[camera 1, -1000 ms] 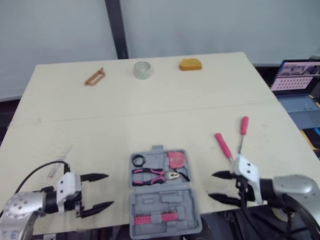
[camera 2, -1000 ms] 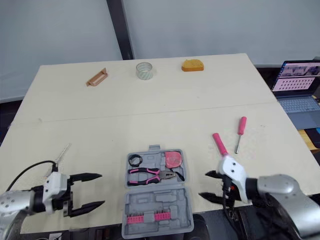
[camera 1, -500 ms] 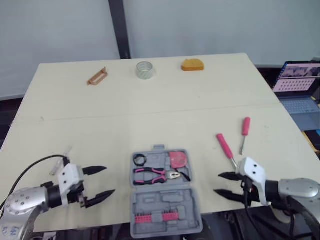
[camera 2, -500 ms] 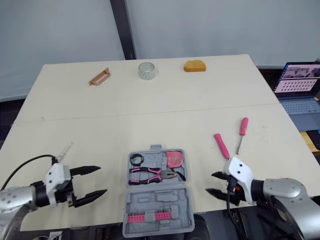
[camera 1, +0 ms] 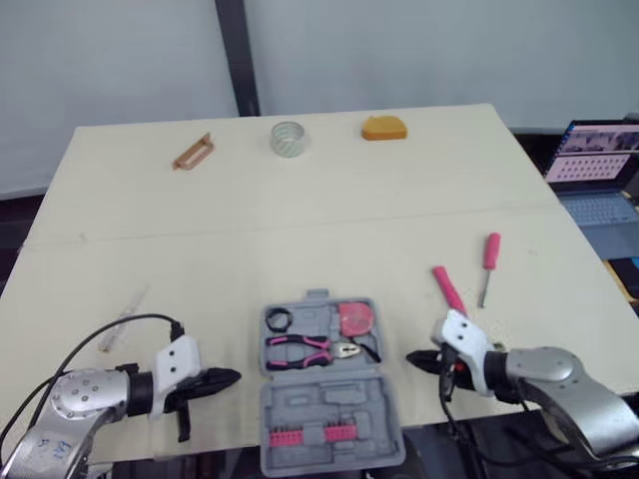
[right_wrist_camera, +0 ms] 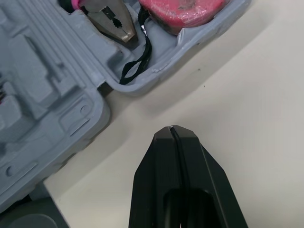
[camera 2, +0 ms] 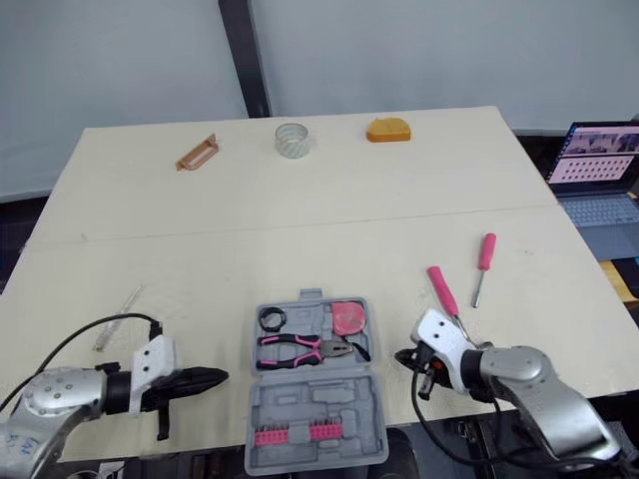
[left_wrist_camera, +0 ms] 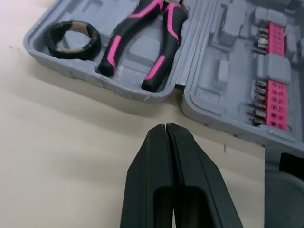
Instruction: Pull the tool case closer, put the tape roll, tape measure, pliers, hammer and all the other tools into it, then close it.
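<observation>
Left gripper [camera 1: 232, 378] and right gripper [camera 1: 411, 358] clenched empty, earlier spread
open tool case [camera 1: 329, 427] between them, near edge of table [camera 1: 300, 220]; pliers [camera 1: 305, 348] inside

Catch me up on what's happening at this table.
The robot has both jaws shut and empty, one on each side of the open tool case. The case already holds the pliers, a pink tape measure and a small black roll. A pink-handled hammer and a pink screwdriver lie to its right, and a clear tape roll sits at the far edge.

both end effectors [camera 1: 228, 378] [camera 1: 412, 358] closed, low
</observation>
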Robot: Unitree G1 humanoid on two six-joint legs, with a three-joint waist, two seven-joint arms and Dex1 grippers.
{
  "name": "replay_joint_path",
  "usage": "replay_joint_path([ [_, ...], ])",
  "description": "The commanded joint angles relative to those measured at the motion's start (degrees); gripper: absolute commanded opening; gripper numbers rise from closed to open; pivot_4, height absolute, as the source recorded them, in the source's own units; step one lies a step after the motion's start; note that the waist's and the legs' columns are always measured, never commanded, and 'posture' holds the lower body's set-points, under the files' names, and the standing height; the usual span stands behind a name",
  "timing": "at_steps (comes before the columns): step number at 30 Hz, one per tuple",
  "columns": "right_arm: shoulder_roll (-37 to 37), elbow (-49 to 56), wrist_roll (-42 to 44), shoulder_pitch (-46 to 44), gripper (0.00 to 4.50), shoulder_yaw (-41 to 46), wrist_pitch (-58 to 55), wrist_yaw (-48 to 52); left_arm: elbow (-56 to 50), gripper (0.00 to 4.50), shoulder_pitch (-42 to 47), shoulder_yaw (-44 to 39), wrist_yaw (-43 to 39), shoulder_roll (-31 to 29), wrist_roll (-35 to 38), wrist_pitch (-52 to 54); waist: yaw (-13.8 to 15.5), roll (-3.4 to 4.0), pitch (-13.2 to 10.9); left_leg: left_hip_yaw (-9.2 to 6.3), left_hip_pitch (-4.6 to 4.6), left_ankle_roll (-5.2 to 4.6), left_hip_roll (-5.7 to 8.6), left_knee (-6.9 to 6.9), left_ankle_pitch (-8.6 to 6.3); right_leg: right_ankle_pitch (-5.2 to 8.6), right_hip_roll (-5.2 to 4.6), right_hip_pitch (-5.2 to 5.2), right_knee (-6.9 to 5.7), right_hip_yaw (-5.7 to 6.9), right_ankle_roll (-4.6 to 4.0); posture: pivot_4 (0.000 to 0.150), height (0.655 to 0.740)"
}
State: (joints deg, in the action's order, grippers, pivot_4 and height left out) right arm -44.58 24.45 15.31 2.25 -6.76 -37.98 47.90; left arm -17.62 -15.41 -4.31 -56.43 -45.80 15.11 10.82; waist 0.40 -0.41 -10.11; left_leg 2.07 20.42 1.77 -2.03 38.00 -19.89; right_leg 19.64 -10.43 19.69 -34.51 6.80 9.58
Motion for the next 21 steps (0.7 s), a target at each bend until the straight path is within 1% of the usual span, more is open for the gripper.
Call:
replay_joint_path([
  [1,1.01,0.65,-0.92,-0.76,0.00,-2.03,-0.58,-1.39,0.43,0.05,1.59,2.48,0.11,0.74,-1.28,-0.79,0.16,0.00,0.00,0.00,0.00,0.00,0.00,0.01,0.00,0.00,0.00,0.01,-0.02,0.00,0.00,0.150,0.7400],
  [9,1.40,1.47,-1.02,-0.55,0.00,-3.91,-1.66,-1.31,2.10,0.05,3.85,6.40,-0.44,0.41,-3.59,-1.02,0.57,0.00,0.00,0.00,-0.01,0.00,-0.01,0.03,0.00,0.00,0.00,0.01,-0.07,-0.01,0.00,0.150,0.7400],
  [16,2.03,3.65,-0.29,-0.25,0.00,-4.99,-2.94,-1.14,4.78,0.05,6.26,9.46,-0.04,1.90,-5.27,-2.08,0.96,0.01,0.00,0.00,-0.01,0.01,-0.01,0.05,0.00,0.00,0.00,0.02,-0.12,-0.01,0.00,0.150,0.7400],
  [21,2.90,3.50,-0.64,-0.77,0.00,-5.95,-3.19,-1.48,7.31,0.05,8.54,11.54,0.80,3.99,-6.64,-3.05,0.96,0.01,0.00,0.00,-0.02,0.00,0.00,0.06,0.00,0.00,0.00,0.01,-0.13,-0.01,0.00,0.150,0.7400],
])
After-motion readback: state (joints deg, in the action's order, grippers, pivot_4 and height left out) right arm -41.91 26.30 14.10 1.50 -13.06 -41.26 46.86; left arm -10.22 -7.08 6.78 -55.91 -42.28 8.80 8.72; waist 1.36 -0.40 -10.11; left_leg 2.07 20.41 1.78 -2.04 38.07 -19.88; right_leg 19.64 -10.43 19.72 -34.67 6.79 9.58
